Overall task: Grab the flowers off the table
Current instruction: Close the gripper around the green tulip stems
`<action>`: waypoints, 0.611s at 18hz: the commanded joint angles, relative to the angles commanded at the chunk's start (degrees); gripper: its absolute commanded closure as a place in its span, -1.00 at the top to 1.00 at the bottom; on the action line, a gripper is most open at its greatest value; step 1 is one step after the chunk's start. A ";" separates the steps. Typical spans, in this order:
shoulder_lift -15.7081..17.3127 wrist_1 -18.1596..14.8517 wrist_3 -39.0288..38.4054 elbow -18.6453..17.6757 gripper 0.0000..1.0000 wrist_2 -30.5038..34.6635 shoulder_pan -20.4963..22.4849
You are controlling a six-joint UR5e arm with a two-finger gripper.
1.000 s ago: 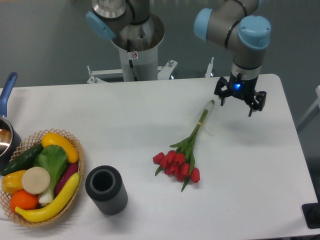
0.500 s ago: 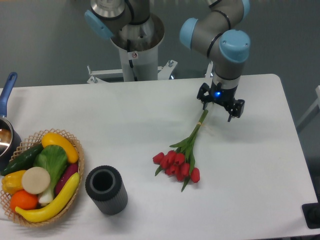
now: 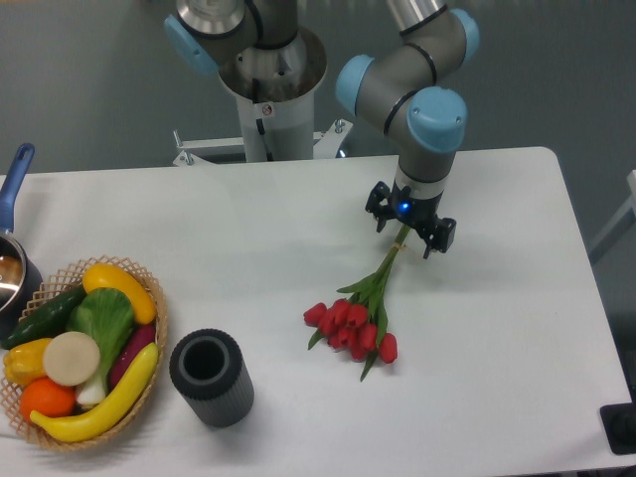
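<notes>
The flowers lie on the white table, red tulip buds toward the front, thin green stems running up and to the right. My gripper is open and points down right above the upper end of the stems, one finger on each side of them. The pale tip of the stems is hidden under the gripper. I cannot tell whether the fingers touch the table.
A dark grey ribbed cylinder vase stands at the front left of the flowers. A wicker basket with fruit and vegetables sits at the left edge. A pot with a blue handle is at the far left.
The gripper has moved left and toward the front, from the back right of the table to above the stem end. The flowers have not moved.
</notes>
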 joint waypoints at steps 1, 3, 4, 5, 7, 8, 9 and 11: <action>-0.45 0.00 0.00 0.36 0.94 0.00 -0.27; -0.54 -0.09 -0.18 0.19 0.70 0.17 -0.45; -0.54 -0.09 -0.18 -0.08 0.45 0.18 -0.45; -0.45 -0.09 -0.27 -0.08 0.17 0.18 -0.45; -0.28 -0.09 -0.18 0.09 -0.52 0.18 -0.45; -0.27 -0.17 -0.18 0.27 -0.80 0.18 -0.45; -0.19 -0.17 -0.18 0.27 -1.00 0.18 -0.36; 0.16 -0.26 -0.27 0.27 -1.00 0.44 -0.27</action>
